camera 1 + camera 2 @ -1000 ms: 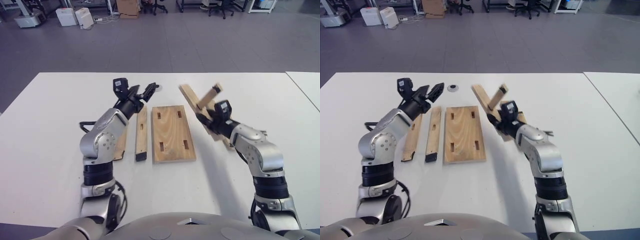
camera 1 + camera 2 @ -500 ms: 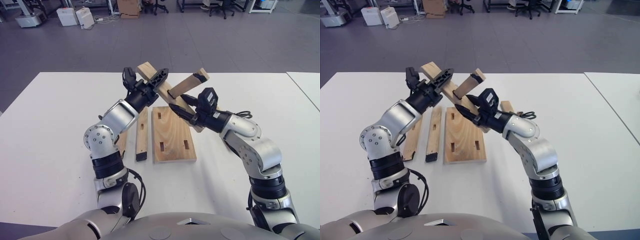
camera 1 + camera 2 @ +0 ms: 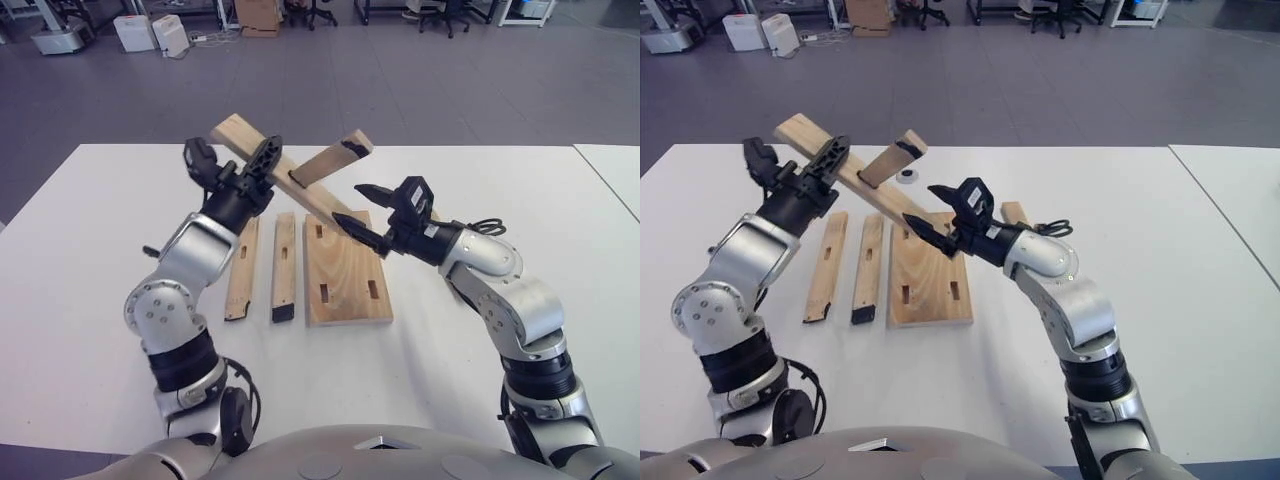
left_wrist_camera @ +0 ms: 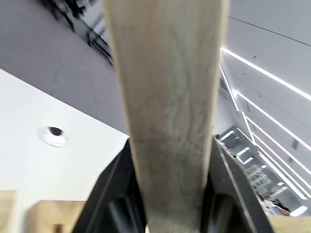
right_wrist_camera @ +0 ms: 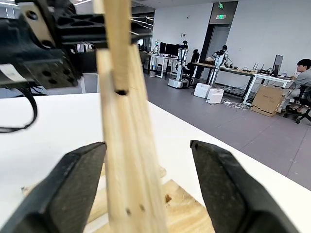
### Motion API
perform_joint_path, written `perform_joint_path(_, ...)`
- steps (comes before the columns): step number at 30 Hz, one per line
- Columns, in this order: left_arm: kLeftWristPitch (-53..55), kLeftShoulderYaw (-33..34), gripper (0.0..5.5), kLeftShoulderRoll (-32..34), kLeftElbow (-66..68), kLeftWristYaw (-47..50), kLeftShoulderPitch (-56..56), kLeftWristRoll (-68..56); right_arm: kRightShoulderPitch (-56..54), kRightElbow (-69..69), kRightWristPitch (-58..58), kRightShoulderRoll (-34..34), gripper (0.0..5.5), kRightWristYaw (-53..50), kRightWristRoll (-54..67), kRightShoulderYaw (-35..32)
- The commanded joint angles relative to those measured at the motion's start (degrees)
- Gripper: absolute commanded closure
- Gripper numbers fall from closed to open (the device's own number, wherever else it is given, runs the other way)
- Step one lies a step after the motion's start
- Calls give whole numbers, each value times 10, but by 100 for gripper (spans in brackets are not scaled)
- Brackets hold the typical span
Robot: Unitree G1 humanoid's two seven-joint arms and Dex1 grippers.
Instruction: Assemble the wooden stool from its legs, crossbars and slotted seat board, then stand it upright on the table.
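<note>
My left gripper [image 3: 262, 165] is shut on a long wooden leg [image 3: 300, 190], holding it slanted in the air above the table. A short crossbar [image 3: 335, 160] is joined to this leg and sticks up to the right. In the left wrist view the leg [image 4: 165, 97] fills the space between the black fingers [image 4: 109, 194]. My right gripper [image 3: 362, 212] is open around the leg's lower end, its fingers [image 5: 80, 179] standing clear on both sides of the wood [image 5: 129, 145]. The slotted seat board [image 3: 345, 275] lies flat below.
Two loose wooden pieces [image 3: 240, 268] [image 3: 283, 262] lie side by side left of the seat board on the white table [image 3: 90, 250]. Another wooden piece [image 3: 1012, 212] lies behind my right arm. A small round object [image 3: 905, 176] sits near the far edge.
The leg with its crossbar passed from my right gripper to my left. My left arm rose from the table, shut on it and carried it up and left; my right gripper opened.
</note>
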Motion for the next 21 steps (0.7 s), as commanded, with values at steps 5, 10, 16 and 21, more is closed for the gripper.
perform_joint_path(5, -67, -53, 448, -1, -128, 4, 202, 116, 82, 89, -3, -144, 231, 19, -123, 48)
perform_joint_path(10, -90, -112, 448, -27, -123, 17, 229, 170, 78, 150, -43, -128, 231, 41, -172, 125)
perform_joint_path(16, -99, -139, 448, 24, -134, 23, 268, 290, 80, 139, -48, -99, 231, 52, -161, 130)
perform_joint_path(21, -147, -179, 448, 45, -110, -13, 251, 372, 77, 140, -50, -85, 231, 53, -162, 130)
